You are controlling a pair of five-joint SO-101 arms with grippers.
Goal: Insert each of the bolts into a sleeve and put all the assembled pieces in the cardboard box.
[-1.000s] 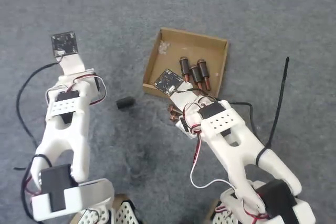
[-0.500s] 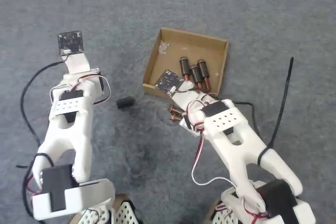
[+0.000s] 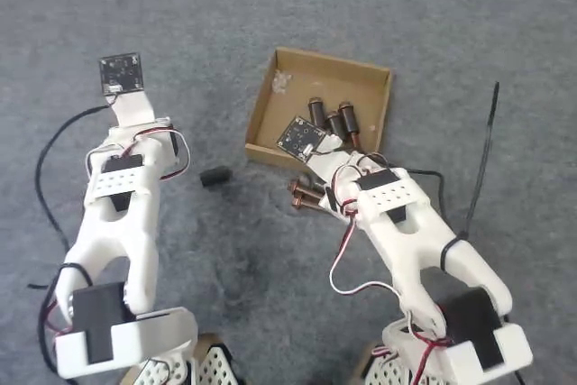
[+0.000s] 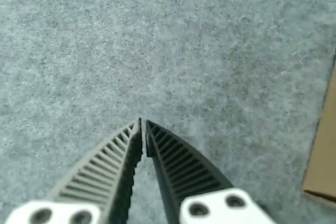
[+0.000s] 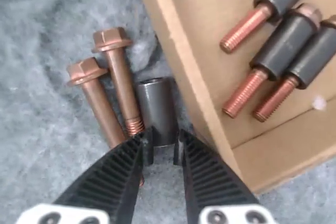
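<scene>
In the right wrist view two of the three assembled pieces (image 5: 286, 51) were cut off by the picture's edge, and the cardboard box (image 5: 178, 61) ran out of the frame too. The near end of the sleeve (image 5: 156, 106) was visible between the right gripper's fingertips — contact could not be judged. In the high view the right arm (image 3: 397, 214) covered the ends of the two bolts (image 3: 303, 194) and part of the box's near wall. The white bits (image 3: 283, 84) in the box were too small to tell what they were.

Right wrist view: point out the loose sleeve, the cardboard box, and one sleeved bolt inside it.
loose sleeve (image 5: 157, 106), right wrist view, mid barrel.
cardboard box (image 5: 181, 51), right wrist view, near wall's rim.
sleeved bolt (image 5: 278, 45), right wrist view, its dark sleeve.
</scene>
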